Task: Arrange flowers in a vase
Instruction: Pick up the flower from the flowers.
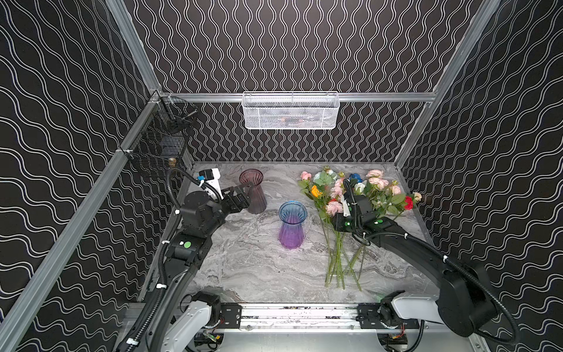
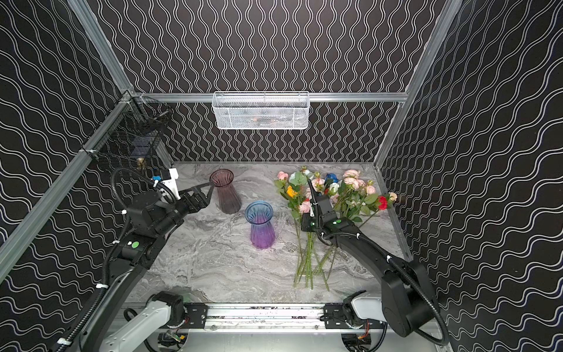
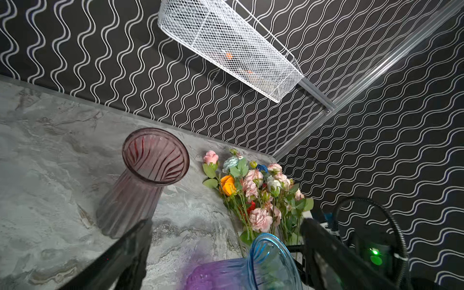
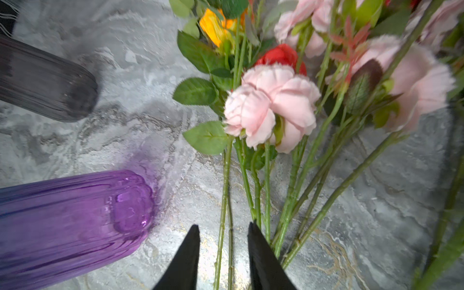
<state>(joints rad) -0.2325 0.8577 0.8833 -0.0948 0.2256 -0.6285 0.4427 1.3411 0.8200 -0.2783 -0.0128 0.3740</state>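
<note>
**Flowers and fingers before the first pick.** The flowers (image 1: 333, 208) lie in one loose sheaf on the desk (image 1: 249, 268), on the robot's right side. The blooms point toward the back wall and the stems fan toward the front.

No flower is seen in a vase. The blue vase (image 1: 292, 225) stands upright near the middle of the desk, and the pink vase (image 1: 254, 192) stands upright behind it and to its left. Both are empty, so the whole arrangement is judged to remain, with a first pick being set up.

The right gripper (image 4: 224, 231) hangs low over the stems, just below a pale pink bloom (image 4: 271, 108). Its fingers (image 4: 258, 251) are shown apart. Two thin stems (image 4: 222, 200) run through the gap between the tips without being pinched. Whether the tips touch the desk cannot be told.

The left gripper (image 3: 224, 224) is held beside the pink vase, well apart from the flowers. Its fingers are spread wide with nothing between them. In a top view one finger (image 2: 202, 185) reaches close to the vase's rim, though contact cannot be resolved.

A white basket (image 1: 289, 111) hangs on the back rail.
</note>
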